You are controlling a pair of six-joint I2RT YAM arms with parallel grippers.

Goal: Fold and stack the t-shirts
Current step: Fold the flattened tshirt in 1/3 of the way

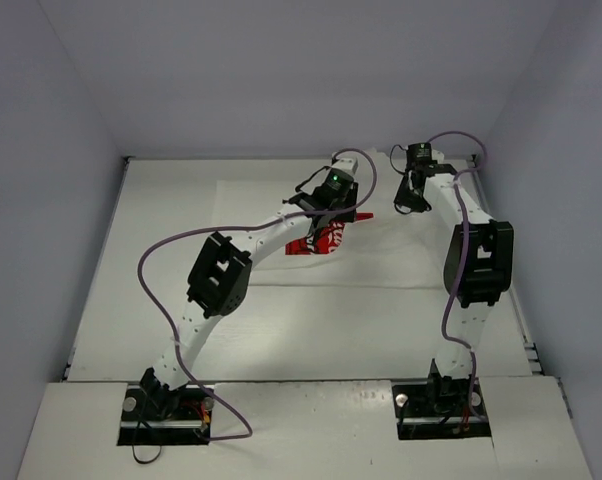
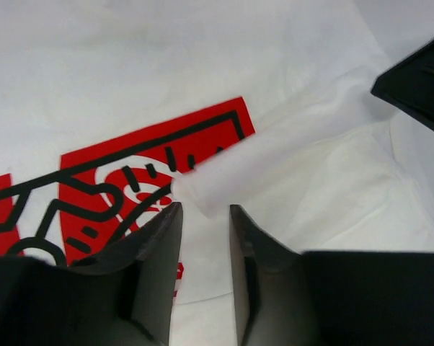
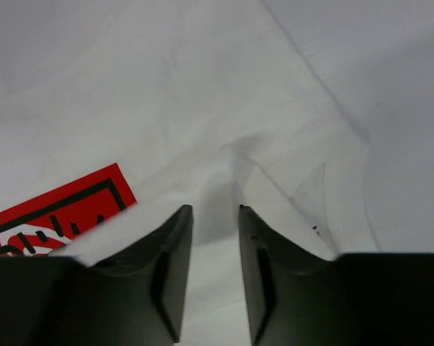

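Observation:
A white t-shirt lies spread on the table, its red square print facing up near the middle. My left gripper is over the shirt just past the print. In the left wrist view its jaws stand narrowly apart with a raised fold of white cloth running in between them, the print to the left. My right gripper is a little to the right. In its wrist view the jaws stand apart with a ridge of cloth between them, and a corner of the print shows.
The white table is boxed in by pale walls at the back and both sides. A black part of the right arm shows at the top right of the left wrist view. Both arms' purple cables loop above the shirt.

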